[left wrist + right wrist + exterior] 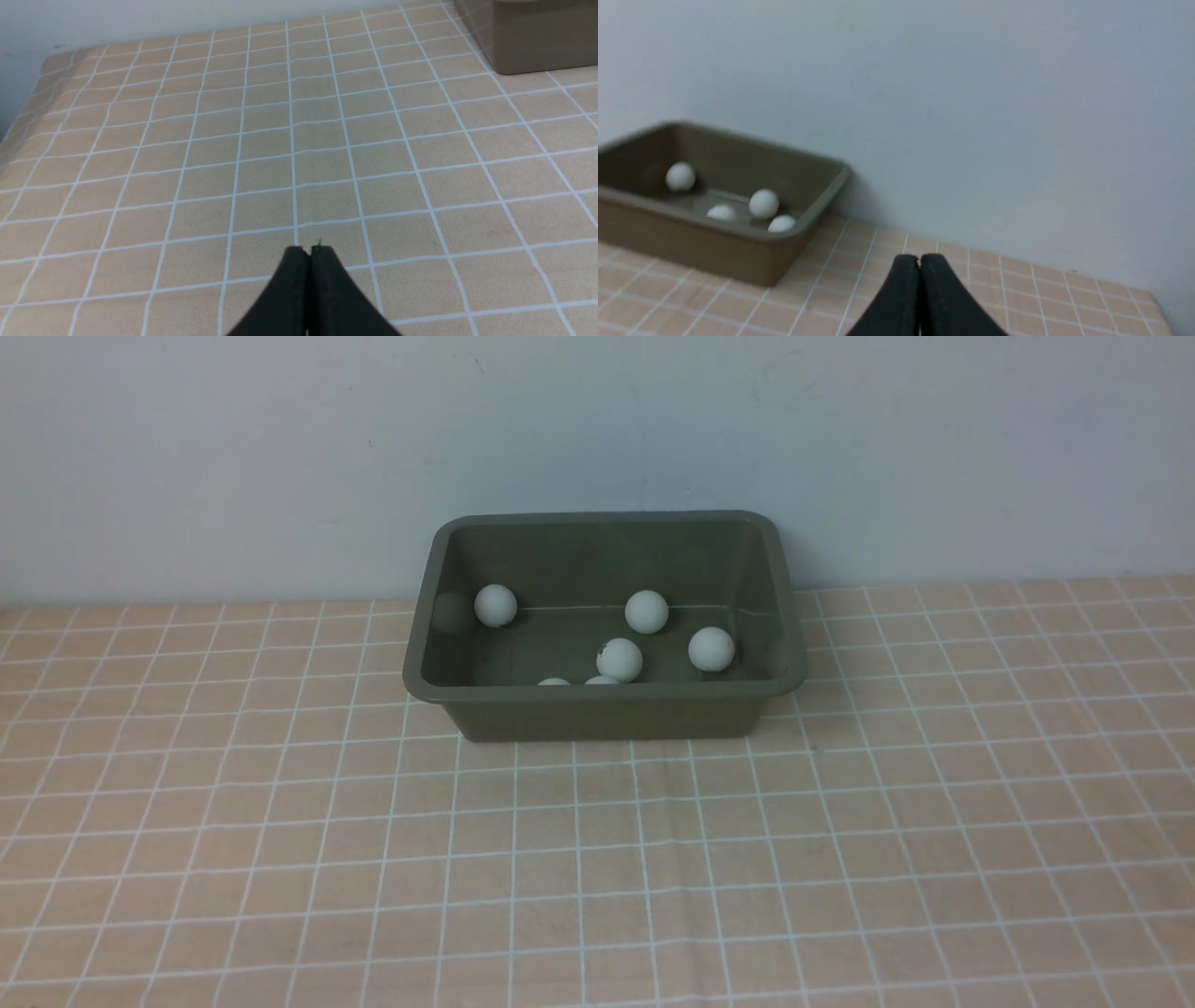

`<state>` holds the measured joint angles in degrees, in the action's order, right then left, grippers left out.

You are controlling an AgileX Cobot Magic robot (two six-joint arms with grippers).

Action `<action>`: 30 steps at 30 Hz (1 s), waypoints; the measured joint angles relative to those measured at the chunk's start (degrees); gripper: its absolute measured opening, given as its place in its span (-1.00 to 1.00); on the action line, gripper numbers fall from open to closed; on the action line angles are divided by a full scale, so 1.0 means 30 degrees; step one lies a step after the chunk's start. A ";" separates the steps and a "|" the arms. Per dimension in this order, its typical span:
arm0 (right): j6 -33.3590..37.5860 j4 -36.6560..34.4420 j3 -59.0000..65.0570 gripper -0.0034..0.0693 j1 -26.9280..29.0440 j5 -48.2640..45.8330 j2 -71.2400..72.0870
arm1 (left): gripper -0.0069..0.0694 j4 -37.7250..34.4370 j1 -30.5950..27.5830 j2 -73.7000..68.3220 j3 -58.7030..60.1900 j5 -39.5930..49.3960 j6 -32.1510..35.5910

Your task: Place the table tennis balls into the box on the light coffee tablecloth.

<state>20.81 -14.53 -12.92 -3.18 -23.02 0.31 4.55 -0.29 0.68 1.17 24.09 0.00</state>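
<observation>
Light coffee tablecloth (280, 859) soft, may bunch. Box (607, 714) near its far edge, mid-width; stiff, I'd grab rim. Table tennis balls (619, 659) inside, six by my count; light, slick, rolly. Left gripper (309, 252) and right gripper (919, 259) both closed, empty.

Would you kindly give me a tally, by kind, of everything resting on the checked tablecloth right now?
Table tennis balls, white, all inside the box, two of them only just peeking over its near rim: 6
Box, olive-green, standing on the light coffee tablecloth: 1
Total: 7
</observation>
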 joint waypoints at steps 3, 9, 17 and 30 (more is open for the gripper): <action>-0.0043 -0.0069 0.1074 -0.95 0.0000 0.0475 0.0110 | -1.00 0.0000 0.0000 0.0005 0.0000 0.0000 0.0000; -0.0059 -0.0493 0.2733 -0.95 -0.0172 0.0538 0.0110 | -1.00 -0.0017 0.0000 0.0005 0.0000 0.0000 0.0000; -0.0045 0.0102 0.4801 -0.95 -0.0240 0.0447 0.0110 | -1.00 -0.0017 0.0000 0.0005 0.0000 0.0000 0.0000; 0.0024 0.0176 0.4779 -0.95 -0.0240 0.0117 0.0110 | -1.00 -0.0017 0.0000 0.0005 0.0000 0.0000 0.0000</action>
<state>20.89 -14.00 1.42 -3.90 -22.67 0.64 4.50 -0.29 0.70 1.17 24.09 0.00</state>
